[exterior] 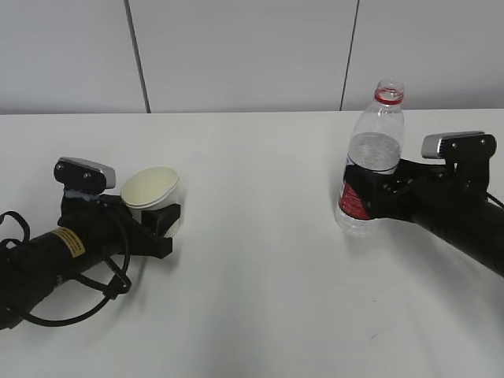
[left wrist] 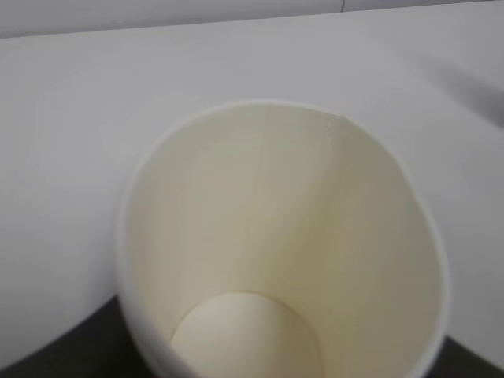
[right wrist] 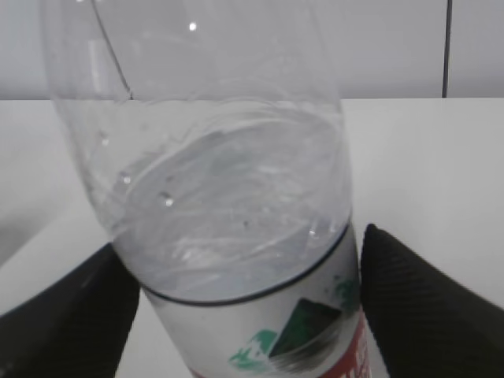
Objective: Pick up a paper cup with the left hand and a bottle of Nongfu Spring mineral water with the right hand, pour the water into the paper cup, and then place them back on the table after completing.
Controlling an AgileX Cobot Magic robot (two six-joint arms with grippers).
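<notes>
Exterior view: left hand (exterior: 150,224) fingers clamping paper cup (exterior: 150,189), tilting.
Right hand (exterior: 370,197): fingers flanking bottle (exterior: 370,161); contact unclear.
Risk: uncapped bottle tipping, water (right wrist: 228,213) spilling onto worktop (exterior: 260,236).

Even, bright, diffuse light; the white counter (exterior: 252,236) is nearly washed out, with faint soft shadows beside the bottle (exterior: 370,157). Small glints dot the bottle's plastic (right wrist view). Close-up paper cup (left wrist: 276,252) slightly soft.

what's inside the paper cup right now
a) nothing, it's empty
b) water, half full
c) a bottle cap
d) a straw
a, the left wrist view looks straight into the paper cup and shows only its bare cream walls and dry bottom, while the water sits in the bottle.
</notes>
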